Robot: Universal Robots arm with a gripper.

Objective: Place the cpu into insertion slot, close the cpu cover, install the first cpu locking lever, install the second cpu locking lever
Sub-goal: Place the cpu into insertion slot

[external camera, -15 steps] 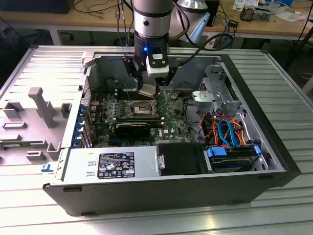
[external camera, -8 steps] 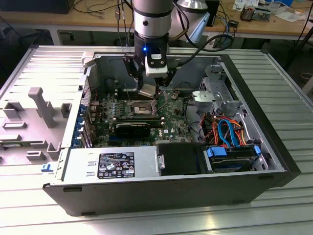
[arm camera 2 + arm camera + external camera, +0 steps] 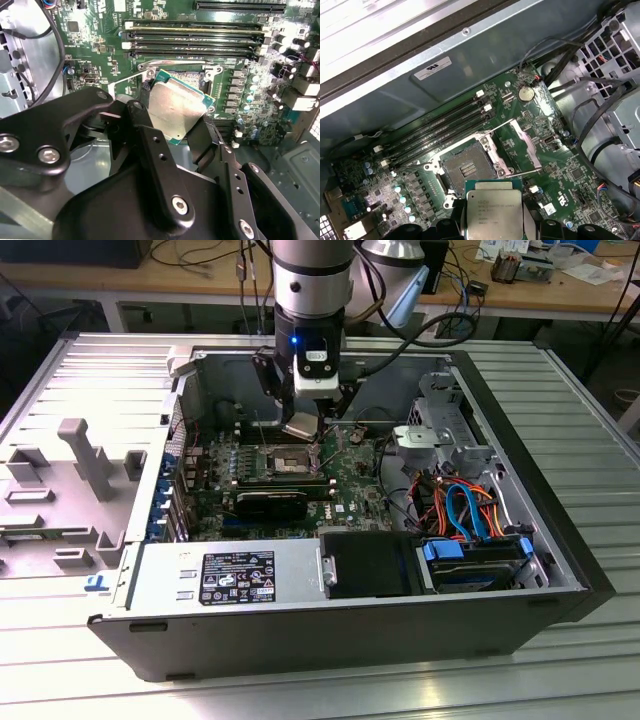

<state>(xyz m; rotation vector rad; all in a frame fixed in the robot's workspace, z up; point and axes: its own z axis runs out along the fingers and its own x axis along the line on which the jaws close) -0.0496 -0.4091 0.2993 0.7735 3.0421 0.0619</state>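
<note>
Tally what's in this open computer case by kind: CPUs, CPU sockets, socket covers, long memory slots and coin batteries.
cpu: 1
insertion slot: 1
cpu cover: 1
memory slots: 8
coin battery: 1
Total: 12

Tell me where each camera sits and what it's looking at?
Exterior view: off the arm, high up, looking down into the open computer case; shows the arm and its jaws.
First wrist view: on the arm, looking down at the insertion slot; black jaw tips show beside the cpu.
Second wrist view: on the arm, looking along the black jaws at the cpu.
All share the cpu, held over the green board.
</note>
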